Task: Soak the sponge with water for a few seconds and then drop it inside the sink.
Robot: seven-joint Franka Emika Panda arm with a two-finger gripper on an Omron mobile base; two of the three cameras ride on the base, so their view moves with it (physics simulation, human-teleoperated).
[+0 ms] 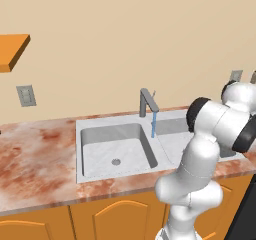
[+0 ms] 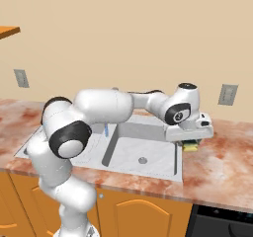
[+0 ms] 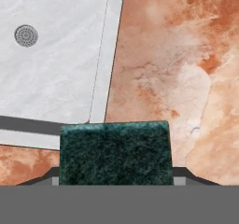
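Dark green scouring face of the sponge (image 3: 115, 152) sits clamped between the gripper (image 2: 190, 145) fingers, above counter (image 3: 177, 69) at 3 o'clock of the sink (image 2: 170, 168); probably light, soft, squashy — side grip across the body suits it.

The arm (image 2: 106, 105) rises from the base, bends at a dark elbow joint, and extends horizontally to the robot's right. The wrist (image 2: 180, 107) turns downward, so the hand points straight down. The gripper (image 2: 191, 144) hangs below the wrist at the end of the reach. In the hand view, the two fingers (image 3: 184, 174) stand at either side of the sponge (image 3: 115, 153), with the jaws closed against it. In the left base view, the upper links (image 1: 220, 121) fold across the right side.
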